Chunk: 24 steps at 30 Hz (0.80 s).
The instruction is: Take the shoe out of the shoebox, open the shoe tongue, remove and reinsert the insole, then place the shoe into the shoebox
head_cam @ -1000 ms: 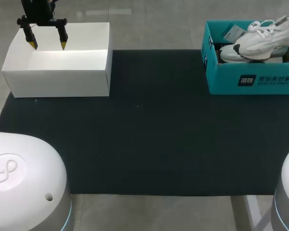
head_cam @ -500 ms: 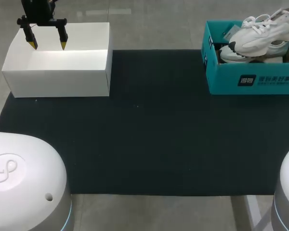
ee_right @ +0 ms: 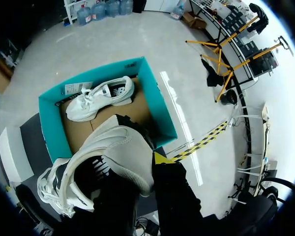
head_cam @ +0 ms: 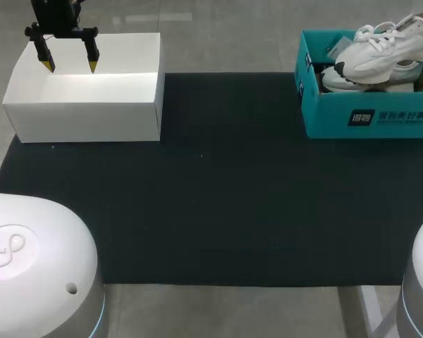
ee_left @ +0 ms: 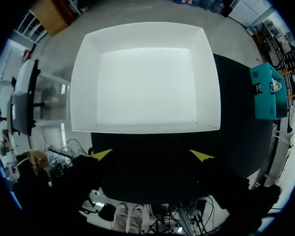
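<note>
A white sneaker point(head_cam: 384, 49) hangs tilted above the teal shoebox point(head_cam: 370, 123) at the table's far right. My right gripper point(ee_right: 146, 164) is shut on its heel collar point(ee_right: 132, 162), one yellow tip outside and the other finger hidden inside the shoe. In the head view that gripper is out of sight past the edge. A second white sneaker point(ee_right: 101, 96) lies on the cardboard floor of the shoebox point(ee_right: 155, 98) below. My left gripper point(head_cam: 70, 65) stands open above the white box point(head_cam: 84, 105) at the far left, nothing between its fingers point(ee_left: 102, 154).
A black mat point(head_cam: 233, 197) covers the table between the two boxes. The white box point(ee_left: 147, 78) is open-topped and holds nothing. My two arm bases point(head_cam: 35, 267) fill the near corners.
The right gripper has lifted the sneaker a little higher and slightly leftward over the shoebox. The left arm has not moved.
</note>
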{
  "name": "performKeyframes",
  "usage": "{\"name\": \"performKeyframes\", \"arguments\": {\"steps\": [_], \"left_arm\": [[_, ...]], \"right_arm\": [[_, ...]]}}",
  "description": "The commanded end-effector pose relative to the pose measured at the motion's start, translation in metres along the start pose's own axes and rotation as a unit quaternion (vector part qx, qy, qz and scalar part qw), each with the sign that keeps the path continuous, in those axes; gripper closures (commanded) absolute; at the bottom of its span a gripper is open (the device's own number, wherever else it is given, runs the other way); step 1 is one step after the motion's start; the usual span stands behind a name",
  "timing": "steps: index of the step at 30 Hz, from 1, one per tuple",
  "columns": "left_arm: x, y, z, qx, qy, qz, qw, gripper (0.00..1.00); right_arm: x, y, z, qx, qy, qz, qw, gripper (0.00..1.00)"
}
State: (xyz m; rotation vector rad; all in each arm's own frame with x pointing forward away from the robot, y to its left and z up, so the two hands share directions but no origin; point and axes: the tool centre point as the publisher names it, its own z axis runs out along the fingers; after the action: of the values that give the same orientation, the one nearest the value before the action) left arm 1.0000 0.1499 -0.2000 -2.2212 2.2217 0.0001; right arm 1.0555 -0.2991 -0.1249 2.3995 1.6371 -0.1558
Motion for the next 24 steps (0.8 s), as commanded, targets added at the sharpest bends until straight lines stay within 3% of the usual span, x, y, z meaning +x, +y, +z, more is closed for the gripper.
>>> {"name": "performKeyframes", "arguments": {"steps": [1,9,15,24], "left_arm": [[0.0,0.0,0.0,0.0,0.0,0.0,1.0,0.0],[0.0,0.0,0.0,0.0,0.0,0.0,1.0,0.0],[0.0,0.0,0.0,0.0,0.0,0.0,1.0,0.0],[0.0,0.0,0.0,0.0,0.0,0.0,1.0,0.0]], "right_arm": [[-0.001,-0.001,-0.002,-0.001,0.001,0.0,1.0,1.0],[0.03,-0.063,-0.023,-0.004,0.029,0.023,0.999,1.0],[0.056,-0.114,-0.036,-0.01,0.004,0.037,0.999,1.0],[0.118,-0.193,-0.047,-0.012,0.009,0.026,1.0,1.0]]}}
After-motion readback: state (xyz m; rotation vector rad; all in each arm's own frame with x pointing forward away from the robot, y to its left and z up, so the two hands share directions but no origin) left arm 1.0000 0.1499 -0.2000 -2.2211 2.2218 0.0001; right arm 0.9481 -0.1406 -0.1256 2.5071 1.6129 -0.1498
